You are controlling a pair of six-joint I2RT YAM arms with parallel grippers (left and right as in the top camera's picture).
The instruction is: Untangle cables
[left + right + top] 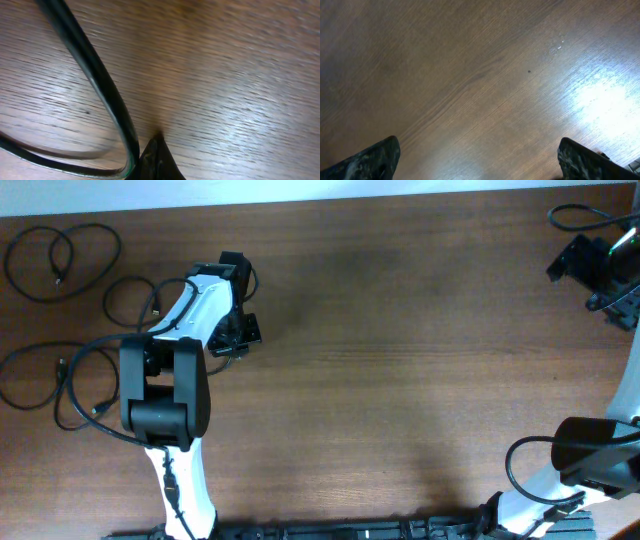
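Cables [55,260] lie in loose, seemingly separate loops on the bench's [400,380] left side. Left pincer [235,332] hovers low against one of them; whether it grips cannot be told. Right pincer [480,159] gapes open, empty, well apart. Likely next: leaving that loop to the right of its neighbours.

Robotics lab: left arm [165,385] and right arm [590,460] at a wooden table [400,380].

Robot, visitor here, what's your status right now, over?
Left jaws low against one cable; can't tell whether they grip it. Right jaws open, holding nothing. Other cables in loose loops, left side of table. Nothing blocking.
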